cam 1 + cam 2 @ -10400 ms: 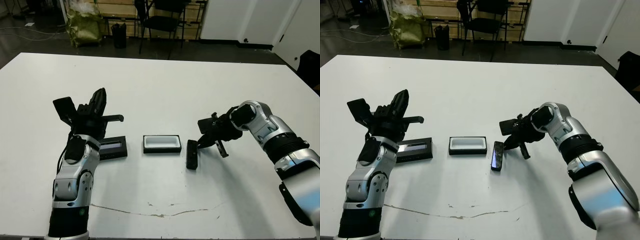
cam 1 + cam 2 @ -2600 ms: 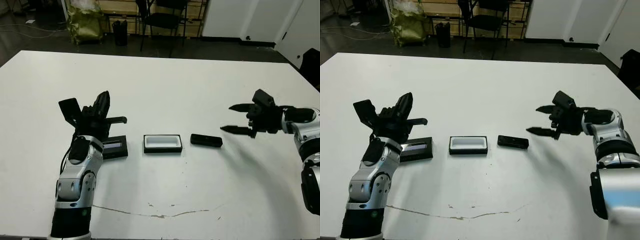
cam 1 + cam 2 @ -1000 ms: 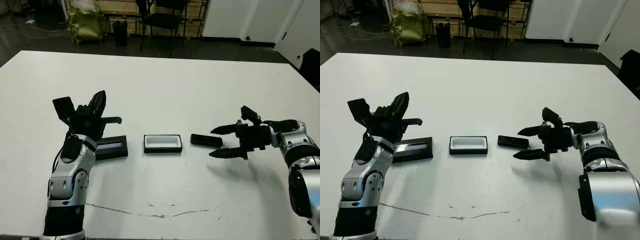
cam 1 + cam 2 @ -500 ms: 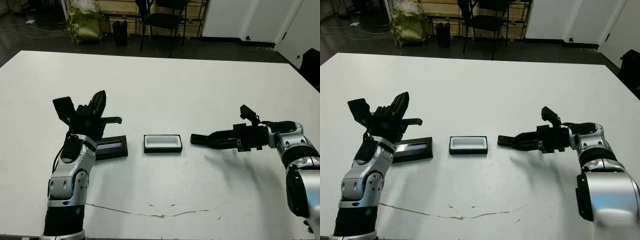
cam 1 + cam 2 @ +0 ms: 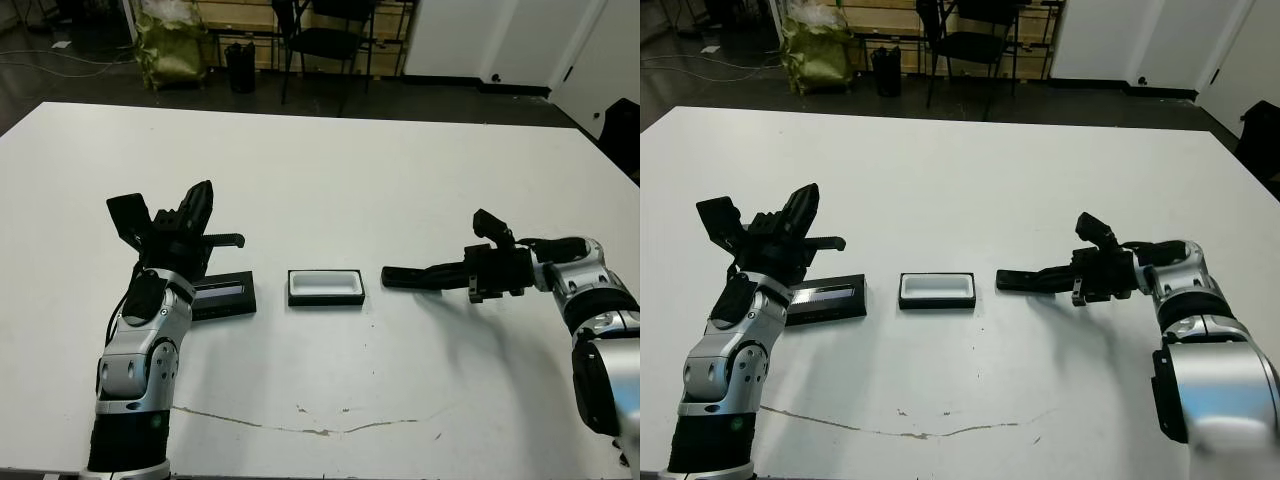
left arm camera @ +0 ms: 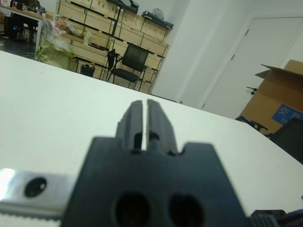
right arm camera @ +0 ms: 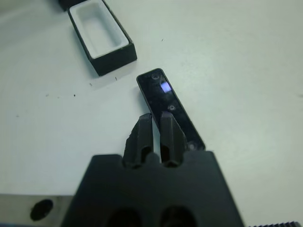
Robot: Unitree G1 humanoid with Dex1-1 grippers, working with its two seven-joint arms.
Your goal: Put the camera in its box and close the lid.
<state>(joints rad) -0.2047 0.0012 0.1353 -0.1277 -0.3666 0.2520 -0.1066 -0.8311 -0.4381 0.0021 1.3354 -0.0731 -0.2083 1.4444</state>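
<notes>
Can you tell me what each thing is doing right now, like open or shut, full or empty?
box: open, empty, white lining showing.
lid: off the box, flat on the table to its left.
camera: lying flat on the table right of the box, not in it.
left gripper: shut, holding nothing, raised above the table.
right gripper: shut, fingertips over the camera, not gripping it.

- The left arm rises from the near left edge, silver forearm upright, elbow bent.
- The left gripper (image 5: pixel 195 222) is raised, its two black fingers (image 6: pixel 142 124) pressed nearly together, pointing up and forward.
- The right arm reaches in low from the right, forearm level.
- The right gripper (image 5: pixel 432 275) points left, fingers (image 7: pixel 144 135) close together.
</notes>
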